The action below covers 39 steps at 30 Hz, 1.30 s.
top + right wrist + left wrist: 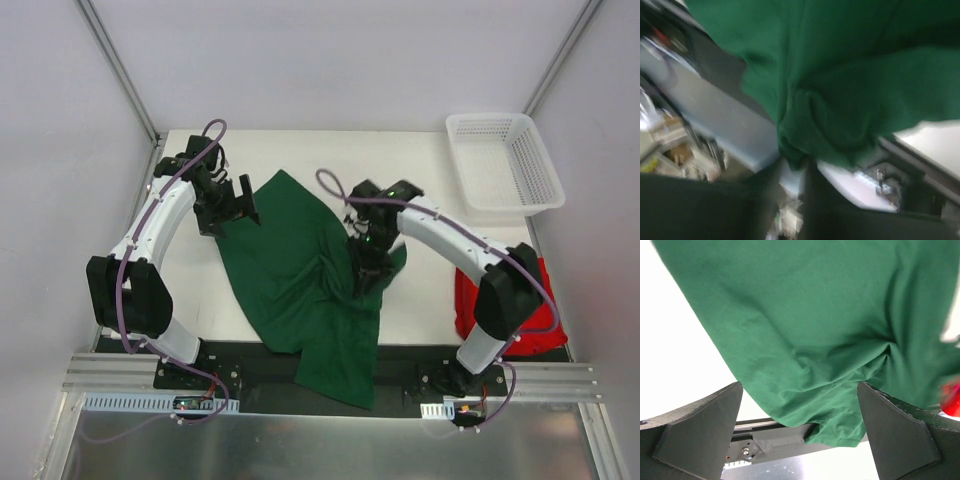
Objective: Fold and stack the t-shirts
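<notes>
Green t-shirt (290, 270) lies crumpled across the middle of the worktop (420, 300), one corner reaching toward the far edge and its lower part spilling over the near edge between the two arm bases. It is not flat. A ridge of folds runs down its right side, and the cloth gathers into a knot of creases where the right gripper (368, 275) meets it. That pincer seems pressed together on a bunch of the fabric, though the right wrist view is too blurred to be sure. Holding the shirt there probably serves to drag it fully onto the worktop or spread it before folding. The left gripper (232, 208) hovers at the shirt's far-left border with its fingers (700, 435) spread and nothing between them, likely placed to take that edge. A red t-shirt (468, 300) waits by the near-right corner, partly hidden by the right arm. A white basket (490, 118) sits at the far-right corner.
</notes>
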Available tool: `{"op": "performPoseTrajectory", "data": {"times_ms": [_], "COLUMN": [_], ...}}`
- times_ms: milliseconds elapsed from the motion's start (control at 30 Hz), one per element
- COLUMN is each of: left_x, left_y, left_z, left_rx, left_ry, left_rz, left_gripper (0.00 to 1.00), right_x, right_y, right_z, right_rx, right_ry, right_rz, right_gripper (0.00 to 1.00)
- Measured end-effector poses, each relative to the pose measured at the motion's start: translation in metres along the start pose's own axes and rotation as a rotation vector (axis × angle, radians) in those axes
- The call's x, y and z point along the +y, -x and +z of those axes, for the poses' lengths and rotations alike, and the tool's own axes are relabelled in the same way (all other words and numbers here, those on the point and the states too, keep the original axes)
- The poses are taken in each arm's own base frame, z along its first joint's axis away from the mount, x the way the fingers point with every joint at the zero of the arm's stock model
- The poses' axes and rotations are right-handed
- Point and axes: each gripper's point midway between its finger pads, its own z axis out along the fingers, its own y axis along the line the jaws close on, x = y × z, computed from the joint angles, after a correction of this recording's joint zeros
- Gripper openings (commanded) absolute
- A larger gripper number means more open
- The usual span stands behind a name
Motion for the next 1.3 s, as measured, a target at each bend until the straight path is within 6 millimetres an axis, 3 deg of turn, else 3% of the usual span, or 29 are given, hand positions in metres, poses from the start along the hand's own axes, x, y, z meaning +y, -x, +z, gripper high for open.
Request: {"op": "performPoseTrajectory", "data": {"times_ms": [67,133,233,433,533,600,700,800,967,1067,1233,1300], "left_x": [0.000,0.000,-0.001,-0.005,-0.006,-0.006,-0.004,-0.003,-0.002,-0.002,0.000,0.000], "left_y": [0.000,0.000,0.002,0.005,0.006,0.006,0.004,0.001,-0.001,-0.003,-0.006,-0.007], "left_z": [0.000,0.000,0.000,-0.003,-0.003,-0.003,-0.002,-0.001,-0.003,-0.004,-0.005,-0.007], "left_rx": [0.000,-0.001,-0.003,-0.015,-0.017,-0.017,-0.013,-0.006,-0.012,-0.013,-0.014,-0.018], "left_ry": [0.000,-0.001,-0.003,-0.018,-0.019,-0.019,-0.017,-0.014,-0.016,-0.017,-0.016,-0.017], "left_rz": [0.000,0.000,0.001,0.005,0.006,0.006,0.004,0.002,0.004,0.005,0.005,0.006], "left_gripper": [0.99,0.99,0.99,0.99,0.99,0.99,0.99,0.99,0.99,0.99,0.99,0.99], "right_x": [-0.005,-0.015,-0.027,-0.064,-0.086,-0.099,-0.112,-0.121,-0.128,-0.128,-0.128,-0.130], "right_y": [-0.028,-0.033,-0.005,0.068,0.085,0.089,0.083,0.060,0.043,0.043,0.038,0.034], "right_z": [0.030,0.037,0.024,-0.007,-0.001,0.014,0.039,0.060,0.073,0.078,0.089,0.093], "right_rx": [0.128,0.155,0.068,-0.136,-0.134,-0.088,-0.003,0.096,0.169,0.180,0.215,0.231], "right_ry": [-0.048,-0.082,-0.093,-0.165,-0.205,-0.233,-0.256,-0.275,-0.288,-0.284,-0.266,-0.266], "right_rz": [-0.010,0.003,0.047,0.145,0.200,0.230,0.257,0.283,0.302,0.306,0.315,0.319], "right_gripper": [0.96,0.96,0.96,0.96,0.96,0.96,0.96,0.96,0.99,0.84,0.79,0.60]}}
